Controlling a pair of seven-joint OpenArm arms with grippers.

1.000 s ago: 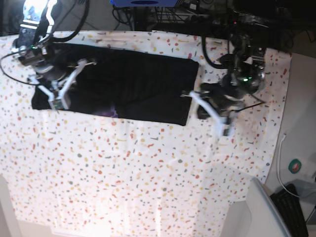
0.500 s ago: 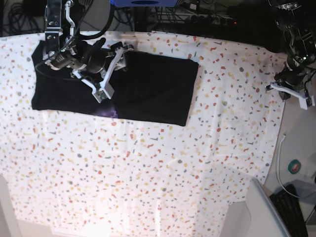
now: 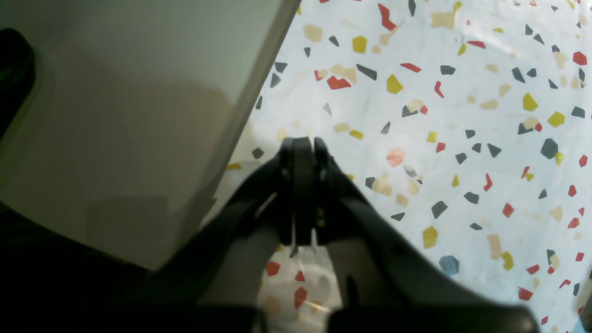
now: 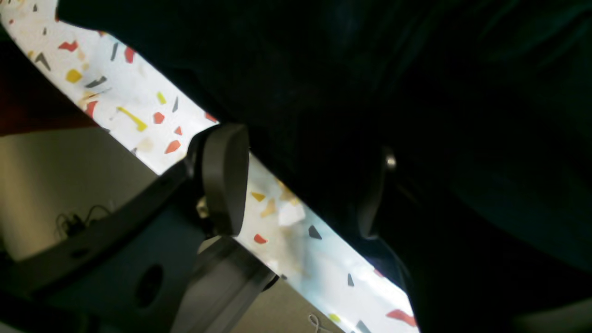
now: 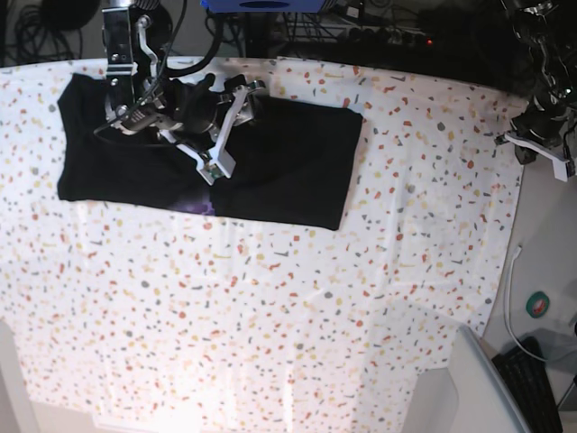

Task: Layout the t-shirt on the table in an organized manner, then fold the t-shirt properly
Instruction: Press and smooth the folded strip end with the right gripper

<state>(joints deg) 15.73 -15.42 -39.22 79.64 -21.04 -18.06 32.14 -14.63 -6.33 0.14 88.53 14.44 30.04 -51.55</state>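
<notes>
Base view: right gripper point(image 5: 231, 126) hangs open and empty over the folded t-shirt point(image 5: 288, 167) lying flat on the table point(image 5: 270, 307), probably lining up a fold edge, while left gripper point(image 5: 539, 152) sits closed, empty, parked off-edge.

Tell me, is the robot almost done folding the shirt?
Partly. The black t-shirt already lies as a flat, folded rectangle on the speckled table. The right gripper hovers over its edge with jaws open, holding nothing. The left gripper waits shut at the table's edge. More folding probably remains.
</notes>
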